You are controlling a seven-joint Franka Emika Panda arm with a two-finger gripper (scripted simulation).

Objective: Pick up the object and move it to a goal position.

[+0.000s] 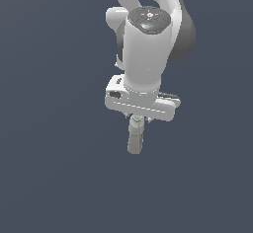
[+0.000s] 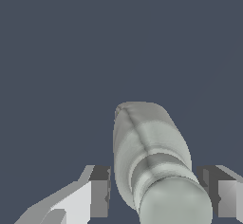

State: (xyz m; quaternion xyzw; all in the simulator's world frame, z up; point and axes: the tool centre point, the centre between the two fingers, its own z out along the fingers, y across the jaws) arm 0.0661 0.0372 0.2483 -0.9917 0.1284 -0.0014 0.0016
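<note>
Bottle (image 1: 135,137), pale grey-white, hangs directly beneath the white Panda arm (image 1: 146,54) against a plain slate-blue backdrop in the exterior view; the wrist view shows the bottle (image 2: 149,156) lying between the two fingers (image 2: 99,192) of the gripper (image 2: 159,192); it hangs in mid-air with nothing under it, so the jaws are closed on it and holding it.

Plain dark backdrop (image 1: 49,177)

One flat slate-blue surface fills both views, evenly lit, with no visible seam, wall, furniture or window.
</note>
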